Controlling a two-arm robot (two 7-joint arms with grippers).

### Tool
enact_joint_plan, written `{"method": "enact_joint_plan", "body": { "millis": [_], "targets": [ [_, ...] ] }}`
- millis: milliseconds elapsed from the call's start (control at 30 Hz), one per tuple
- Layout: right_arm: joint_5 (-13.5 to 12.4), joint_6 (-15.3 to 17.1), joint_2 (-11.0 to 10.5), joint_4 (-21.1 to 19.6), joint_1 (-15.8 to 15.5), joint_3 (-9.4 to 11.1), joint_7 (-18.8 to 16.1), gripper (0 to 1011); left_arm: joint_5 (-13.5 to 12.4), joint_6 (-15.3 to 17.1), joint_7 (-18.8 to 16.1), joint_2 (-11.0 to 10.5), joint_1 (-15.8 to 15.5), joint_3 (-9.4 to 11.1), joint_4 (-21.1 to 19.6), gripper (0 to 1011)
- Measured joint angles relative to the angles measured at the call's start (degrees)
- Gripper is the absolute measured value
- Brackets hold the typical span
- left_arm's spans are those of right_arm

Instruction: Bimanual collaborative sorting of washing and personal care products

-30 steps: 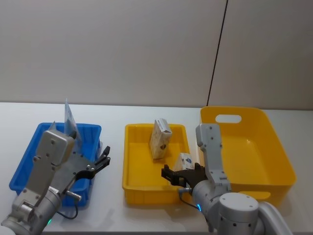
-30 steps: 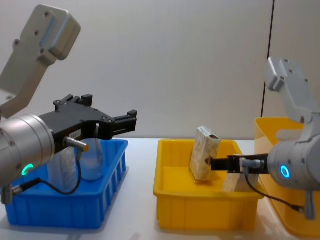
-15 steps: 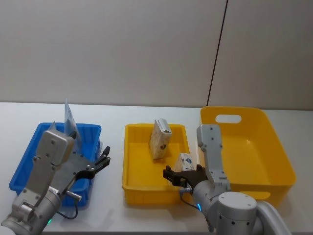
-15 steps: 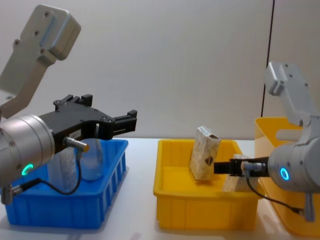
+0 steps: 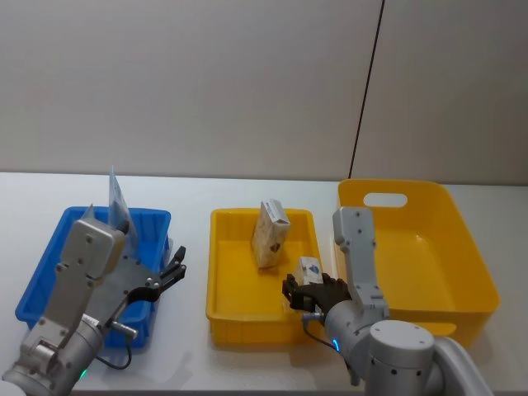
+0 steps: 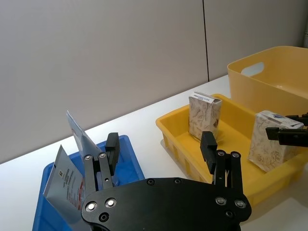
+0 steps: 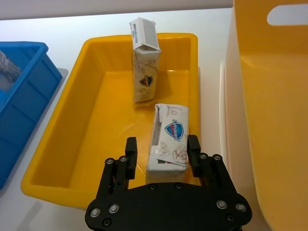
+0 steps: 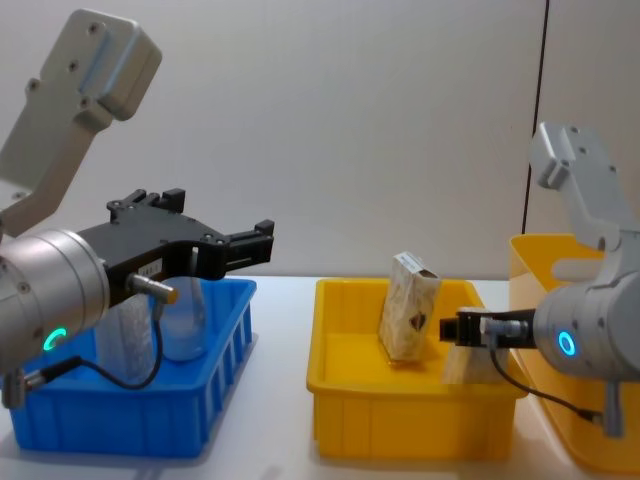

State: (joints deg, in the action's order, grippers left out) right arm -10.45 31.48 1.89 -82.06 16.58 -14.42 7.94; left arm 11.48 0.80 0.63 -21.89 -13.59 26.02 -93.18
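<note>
My right claw (image 7: 161,141) reaches low into the yellow tray (image 7: 53,154), fingers spread around the nearer beige carton (image 7: 171,130). My left claw (image 5: 180,260) hovers open at the blue bin's (image 5: 37,285) edge.

**Legible print: one logo, tentatively**

Lying carton (image 7: 168,139), near right in the yellow tray (image 7: 60,142): blue shield emblem, word looks like "Safeguard", not certain. Upright carton (image 7: 143,72) farther back: similar emblem, lettering too small to read. Tube (image 6: 65,180) in the blue bin (image 6: 134,163), left: red and dark print lines, unreadable.
</note>
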Motion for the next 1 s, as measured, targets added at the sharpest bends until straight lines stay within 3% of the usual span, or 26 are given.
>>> {"method": "enact_joint_plan", "body": {
  "millis": [333, 700, 1000],
  "targets": [
    [0.1, -0.9, 0.1, 0.8, 0.4, 0.2, -1.2, 342, 0.0, 0.0, 0.0, 0.0, 0.0, 0.0, 0.0, 1002],
    [0.5, -2.0, 0.2, 1.2, 0.6, 0.5, -1.8, 306, 0.0, 0.0, 0.0, 0.0, 0.0, 0.0, 0.0, 1001],
    [1.5, -5.8, -0.2, 0.6, 0.3, 0.2, -3.0, 295, 0.0, 0.0, 0.0, 0.0, 0.0, 0.0, 0.0, 1001]
  ]
}}
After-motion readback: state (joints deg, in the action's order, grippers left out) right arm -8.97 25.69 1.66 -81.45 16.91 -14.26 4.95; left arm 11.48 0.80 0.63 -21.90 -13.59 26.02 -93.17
